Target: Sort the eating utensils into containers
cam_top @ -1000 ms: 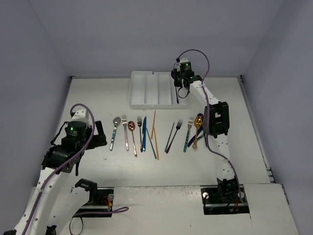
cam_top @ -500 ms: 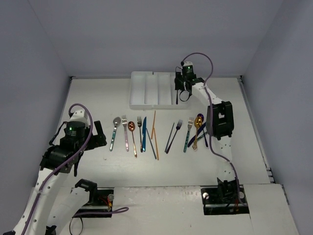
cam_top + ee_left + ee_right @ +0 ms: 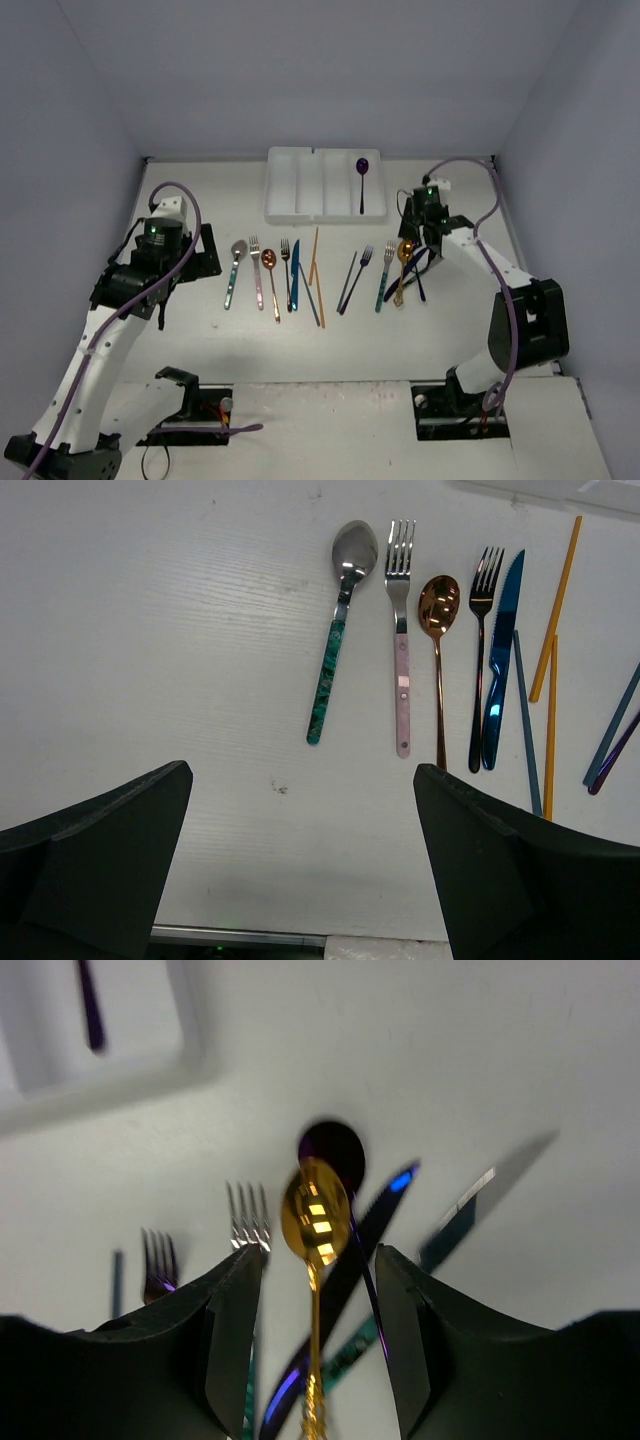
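Note:
Several utensils lie in a row on the table: a teal-handled spoon [image 3: 233, 272] [image 3: 340, 630], a pink-handled fork [image 3: 257, 272] [image 3: 401, 640], a copper spoon [image 3: 271, 280] [image 3: 438, 640], a black fork [image 3: 482, 650], a blue knife [image 3: 295, 275] [image 3: 500, 660] and orange chopsticks [image 3: 315, 260] [image 3: 552, 630]. The white tray [image 3: 300, 185] holds a purple spoon [image 3: 362, 170]. My left gripper [image 3: 200, 262] [image 3: 300, 810] is open and empty, left of the row. My right gripper [image 3: 418, 250] [image 3: 318, 1260] is half open, its fingers either side of a gold spoon [image 3: 404, 255] [image 3: 315, 1210].
Under and beside the gold spoon lie a dark purple spoon [image 3: 332, 1148], a dark blue knife [image 3: 375, 1210], a teal-handled fork [image 3: 385, 275] [image 3: 245, 1215] and a dark fork [image 3: 358, 275] [image 3: 158, 1260]. Dark chopsticks [image 3: 347, 282] lie mid-table. Grey walls close in on three sides.

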Available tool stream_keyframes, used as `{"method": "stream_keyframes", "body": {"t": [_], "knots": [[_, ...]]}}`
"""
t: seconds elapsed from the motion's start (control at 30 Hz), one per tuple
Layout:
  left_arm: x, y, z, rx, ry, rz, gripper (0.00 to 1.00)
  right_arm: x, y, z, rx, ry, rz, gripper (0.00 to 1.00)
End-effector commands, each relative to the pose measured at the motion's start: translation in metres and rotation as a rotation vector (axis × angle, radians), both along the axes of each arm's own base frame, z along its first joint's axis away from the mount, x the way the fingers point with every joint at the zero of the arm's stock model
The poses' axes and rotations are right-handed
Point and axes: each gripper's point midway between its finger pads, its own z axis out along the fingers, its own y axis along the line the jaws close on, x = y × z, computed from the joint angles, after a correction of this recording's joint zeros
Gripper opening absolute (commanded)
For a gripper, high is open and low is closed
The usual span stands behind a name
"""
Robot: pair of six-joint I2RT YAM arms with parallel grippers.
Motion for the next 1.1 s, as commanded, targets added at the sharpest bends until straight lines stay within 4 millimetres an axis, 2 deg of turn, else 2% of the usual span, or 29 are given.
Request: {"method": "stream_keyframes", "body": {"t": [0.0, 0.2, 0.47, 0.7, 1.07], "knots": [[0.011, -0.006, 0.017, -0.009, -0.051, -0.018, 0.92, -0.037, -0.003, -0.022, 0.066, 0.058, -0.073, 0.43], [0.014, -0.010, 0.009, -0.019, -0.018, -0.024, 0.92, -0.054, 0.003, -0.039, 0.095, 0.108, -0.068, 0.34], [0.014, -0.012, 0.005, -0.024, -0.006, -0.027, 0.92, -0.072, 0.008, -0.067, 0.090, 0.188, -0.062, 0.33], [0.013, -0.013, 0.000, -0.026, 0.011, -0.033, 0.92, -0.063, 0.017, -0.071, 0.067, 0.200, -0.047, 0.31], [0.009, -0.013, -0.003, -0.022, 0.015, -0.042, 0.92, -0.048, 0.017, -0.080, 0.001, 0.212, -0.055, 0.25]]}}
